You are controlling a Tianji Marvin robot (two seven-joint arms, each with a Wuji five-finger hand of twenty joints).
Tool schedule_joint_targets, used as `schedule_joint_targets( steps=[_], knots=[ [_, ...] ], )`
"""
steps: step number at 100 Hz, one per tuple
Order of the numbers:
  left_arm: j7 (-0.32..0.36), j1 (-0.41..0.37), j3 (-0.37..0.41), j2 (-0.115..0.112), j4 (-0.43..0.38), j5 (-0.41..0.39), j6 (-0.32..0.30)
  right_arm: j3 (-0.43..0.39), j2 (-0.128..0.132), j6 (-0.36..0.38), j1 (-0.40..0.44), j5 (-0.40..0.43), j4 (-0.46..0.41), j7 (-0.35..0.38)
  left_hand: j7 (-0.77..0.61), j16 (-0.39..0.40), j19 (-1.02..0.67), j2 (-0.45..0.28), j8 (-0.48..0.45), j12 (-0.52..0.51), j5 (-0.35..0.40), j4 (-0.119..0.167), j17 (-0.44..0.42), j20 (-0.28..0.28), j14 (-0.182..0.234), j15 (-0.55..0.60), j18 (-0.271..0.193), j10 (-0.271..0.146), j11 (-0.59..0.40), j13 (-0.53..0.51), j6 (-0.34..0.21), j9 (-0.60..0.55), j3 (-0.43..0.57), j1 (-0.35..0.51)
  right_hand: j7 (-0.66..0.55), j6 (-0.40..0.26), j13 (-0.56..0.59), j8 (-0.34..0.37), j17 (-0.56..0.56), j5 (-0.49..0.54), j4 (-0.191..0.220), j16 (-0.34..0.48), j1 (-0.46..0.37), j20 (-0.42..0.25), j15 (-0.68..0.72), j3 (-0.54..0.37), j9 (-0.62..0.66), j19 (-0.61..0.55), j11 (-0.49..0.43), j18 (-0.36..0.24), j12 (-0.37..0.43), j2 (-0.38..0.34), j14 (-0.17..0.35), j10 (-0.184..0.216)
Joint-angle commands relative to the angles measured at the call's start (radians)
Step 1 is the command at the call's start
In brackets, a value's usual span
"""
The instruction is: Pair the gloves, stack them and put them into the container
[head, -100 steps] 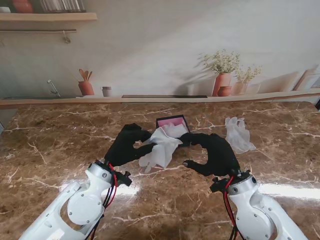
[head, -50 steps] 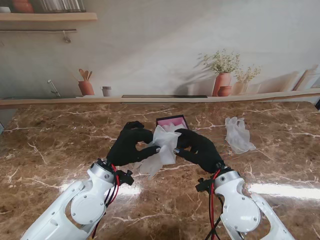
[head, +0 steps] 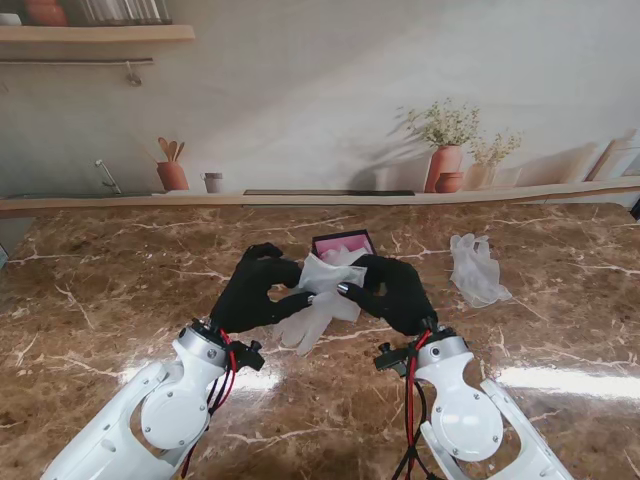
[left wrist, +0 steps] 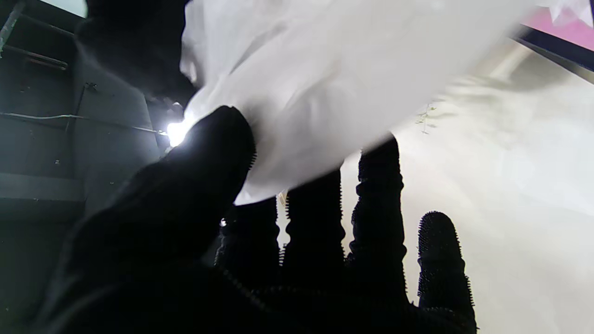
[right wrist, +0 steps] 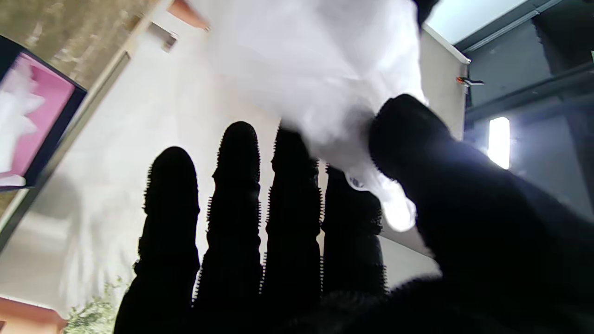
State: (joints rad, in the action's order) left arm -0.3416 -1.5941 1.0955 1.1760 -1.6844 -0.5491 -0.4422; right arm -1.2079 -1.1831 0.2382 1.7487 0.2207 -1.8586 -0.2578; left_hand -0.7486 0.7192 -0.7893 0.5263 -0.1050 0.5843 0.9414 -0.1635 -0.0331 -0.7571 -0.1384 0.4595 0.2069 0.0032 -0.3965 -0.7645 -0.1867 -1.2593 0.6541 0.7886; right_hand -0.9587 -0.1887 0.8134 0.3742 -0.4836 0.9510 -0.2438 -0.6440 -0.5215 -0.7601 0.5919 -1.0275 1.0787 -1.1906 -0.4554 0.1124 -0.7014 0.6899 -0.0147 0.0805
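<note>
Brown marble with pale veins made up the glossy table (head: 120, 290), and a cream wall with a printed shelf of terracotta pots stood behind it. Both hands wore black knitted covers with a bristly, nubbed texture along the fingers. The left hand (head: 256, 290) and the right hand (head: 393, 290) met at the middle of the table, each pinching one thin, white, translucent glove (head: 322, 295) between thumb and fingers. That glove hung crumpled between them, its limp fingers trailing toward me onto the marble.

From the left wrist, the left thumb (left wrist: 204, 157) pressed the filmy sheet (left wrist: 301, 83) against the fingertips, so that hand was closed on it. From the right wrist, the right thumb (right wrist: 417, 139) likewise clamped a bunched fold of the glove (right wrist: 325, 69) against the index side.

Just beyond the hands lay the container (head: 343, 243), a small square tray with a dark rim and pink floor, with some white material inside. A second glove (head: 475, 268), equally thin and wrinkled, lay flat on the marble well to the right, apart from both hands.
</note>
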Motion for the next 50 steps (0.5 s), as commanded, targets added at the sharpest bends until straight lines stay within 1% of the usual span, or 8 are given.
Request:
schedule_joint_targets(
  steps=[1,11,15,18,23,35,43,50],
  knots=[
    [-0.009,-0.009,0.001,0.003,0.006,0.000,0.013,-0.002,-0.007,-0.001,0.019,0.008,-0.022,0.004,0.008,-0.003,0.021,-0.009,0.015,0.016,0.043,-0.005,-0.021,0.007,0.029,-0.015,-0.004,-0.040,0.026,0.003,-0.040,-0.038,0.040,0.038,-0.024,-0.017,0.024,-0.009,-0.006,0.025,-0.033,-0.021,0.034,-0.028,0.015,-0.052,0.020,-0.033,-0.005,-0.020,-0.023,-0.026,0.038,0.034],
    [-0.005,-0.014,0.004,0.002,0.005,0.007,0.020,-0.004,-0.009,0.038,0.031,0.012,-0.032,-0.014,0.007,-0.006,0.026,-0.006,0.006,0.004,0.039,-0.004,-0.023,0.008,0.025,-0.021,-0.003,-0.038,0.037,0.015,-0.006,-0.031,0.040,0.038,-0.030,-0.005,0.029,0.002,-0.004,0.023,-0.028,-0.031,0.023,-0.029,0.037,-0.056,0.028,-0.036,-0.012,-0.022,-0.041,-0.038,0.043,0.031],
    [0.002,-0.017,0.007,0.001,0.003,0.012,0.021,-0.004,-0.010,0.053,0.034,0.030,-0.033,-0.026,0.016,-0.017,0.039,0.008,-0.003,-0.002,0.024,-0.005,-0.028,0.013,0.027,-0.038,-0.003,-0.038,0.068,0.035,0.003,-0.011,0.047,0.037,-0.038,-0.010,0.032,0.027,-0.007,0.020,-0.032,-0.041,0.017,-0.030,0.056,-0.054,0.034,-0.039,-0.016,-0.025,-0.051,-0.038,0.047,0.030],
    [0.008,-0.021,0.009,0.000,0.000,0.017,0.021,-0.005,-0.010,0.061,0.035,0.055,-0.033,-0.036,0.047,-0.027,0.050,0.031,-0.026,0.015,0.002,-0.012,-0.033,0.017,0.026,-0.053,-0.001,-0.035,0.120,0.059,0.011,0.019,0.042,0.029,-0.045,-0.018,0.039,0.047,-0.012,0.021,-0.033,-0.048,0.017,-0.031,0.071,-0.054,0.041,-0.043,-0.023,-0.026,-0.059,-0.037,0.050,0.027],
    [0.024,-0.027,0.012,0.000,-0.007,0.041,0.019,-0.005,-0.009,0.068,0.035,0.098,-0.030,-0.052,0.046,-0.035,0.066,0.060,-0.051,0.024,-0.024,-0.019,-0.045,0.024,0.023,-0.070,0.001,-0.030,0.129,0.088,0.011,0.063,0.026,0.011,-0.038,-0.022,0.046,0.090,-0.018,0.028,-0.034,-0.062,0.021,-0.029,0.096,-0.057,0.051,-0.048,-0.030,-0.026,-0.071,-0.035,0.052,0.022],
    [0.098,-0.043,0.019,-0.001,-0.026,0.172,-0.004,0.002,-0.009,0.066,0.039,0.165,-0.024,-0.083,0.036,-0.037,0.132,0.088,-0.095,-0.015,-0.045,-0.024,-0.052,0.049,0.007,-0.082,0.003,-0.008,0.051,0.116,0.025,0.144,-0.042,-0.025,-0.042,-0.023,0.061,0.155,-0.034,0.031,-0.027,-0.092,0.026,-0.029,0.153,-0.065,0.063,-0.067,-0.053,-0.026,-0.094,-0.035,0.046,0.005],
    [0.124,-0.055,0.026,-0.004,-0.040,0.210,-0.009,0.005,-0.006,0.061,0.049,0.181,-0.028,-0.082,-0.060,-0.012,0.123,0.065,-0.146,0.024,-0.005,-0.017,-0.047,0.022,-0.002,-0.051,0.006,-0.009,0.005,0.086,-0.015,0.090,-0.051,0.001,-0.035,-0.040,0.095,0.199,-0.066,0.034,-0.020,-0.124,0.034,-0.036,0.218,-0.070,0.090,-0.108,-0.084,-0.019,-0.116,-0.035,0.038,-0.008],
    [0.154,-0.068,0.038,-0.011,-0.054,0.222,-0.019,0.004,-0.002,0.065,0.062,0.192,-0.033,-0.075,-0.109,0.017,0.094,0.063,-0.137,0.048,0.026,-0.017,-0.030,-0.004,-0.008,-0.012,0.016,-0.005,-0.009,0.045,-0.029,0.045,-0.045,0.007,-0.017,-0.055,0.154,0.215,-0.117,0.032,-0.019,-0.151,0.037,-0.042,0.281,-0.070,0.138,-0.164,-0.135,-0.009,-0.144,-0.035,0.032,-0.009]
  ],
)
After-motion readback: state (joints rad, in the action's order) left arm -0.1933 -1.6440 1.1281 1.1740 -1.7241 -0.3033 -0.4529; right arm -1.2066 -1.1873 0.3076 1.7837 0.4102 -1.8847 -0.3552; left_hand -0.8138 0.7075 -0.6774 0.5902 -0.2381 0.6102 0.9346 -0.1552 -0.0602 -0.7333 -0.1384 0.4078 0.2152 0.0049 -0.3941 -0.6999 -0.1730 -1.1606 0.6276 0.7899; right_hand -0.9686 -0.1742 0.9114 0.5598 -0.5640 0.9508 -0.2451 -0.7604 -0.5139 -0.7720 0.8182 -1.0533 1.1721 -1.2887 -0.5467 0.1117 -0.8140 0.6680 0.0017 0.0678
